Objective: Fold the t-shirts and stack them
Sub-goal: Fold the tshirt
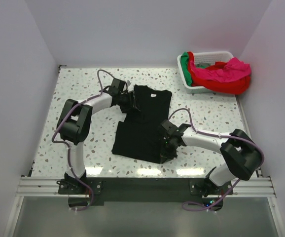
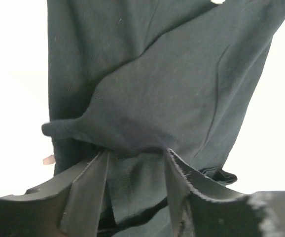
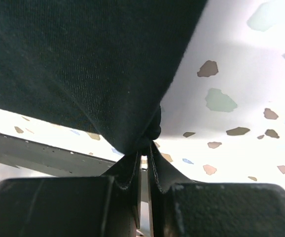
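Observation:
A black t-shirt (image 1: 145, 116) lies spread on the speckled table, neck to the far side. My left gripper (image 1: 129, 101) is at its far left shoulder. In the left wrist view (image 2: 136, 154) its jaws stand apart, with a raised fold of the black cloth (image 2: 157, 74) across the tips and cloth between them. My right gripper (image 1: 166, 147) is at the shirt's near right hem. In the right wrist view (image 3: 143, 147) it is pinched shut on a bunched corner of the black cloth (image 3: 83, 59), lifted off the table. Red (image 1: 224, 84), magenta-pink (image 1: 231, 68) and green (image 1: 184, 65) shirts lie heaped in the basket.
The white slatted basket (image 1: 209, 53) stands at the far right corner, with shirts spilling over its rim. White walls close in the table (image 1: 78, 89) on three sides. A black rail runs along the near edge (image 1: 142, 187).

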